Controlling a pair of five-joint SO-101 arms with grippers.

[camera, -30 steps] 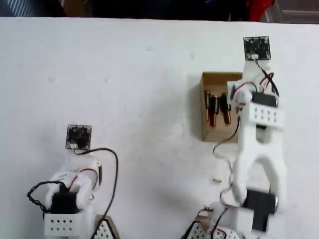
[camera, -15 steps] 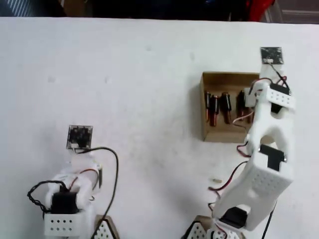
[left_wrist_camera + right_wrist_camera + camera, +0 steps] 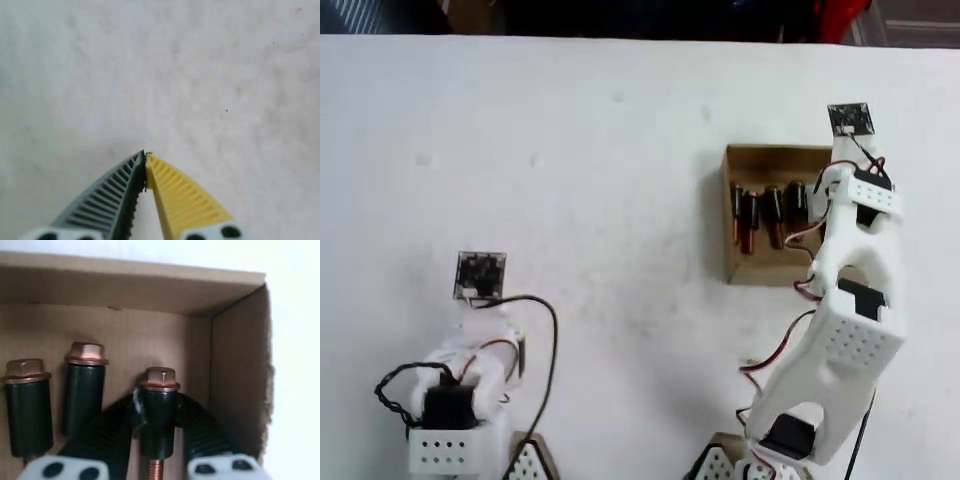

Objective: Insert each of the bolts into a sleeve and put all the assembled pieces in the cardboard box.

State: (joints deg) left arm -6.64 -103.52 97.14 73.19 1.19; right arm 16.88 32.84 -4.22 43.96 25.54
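In the box (image 3: 765,153), right of frame, the right arm's jaws clasp a sleeved bolt (image 3: 159,410); lifting before letting go could drag it out. The left arm's jaws sit clenched, empty, over the tabletop (image 3: 200,75)

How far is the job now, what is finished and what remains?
Done: assembled pieces lie in the cardboard box. In hand: the right gripper holds another piece inside the box, fingers around its sleeve. Left: probably only releasing it. The left gripper is shut above the table.
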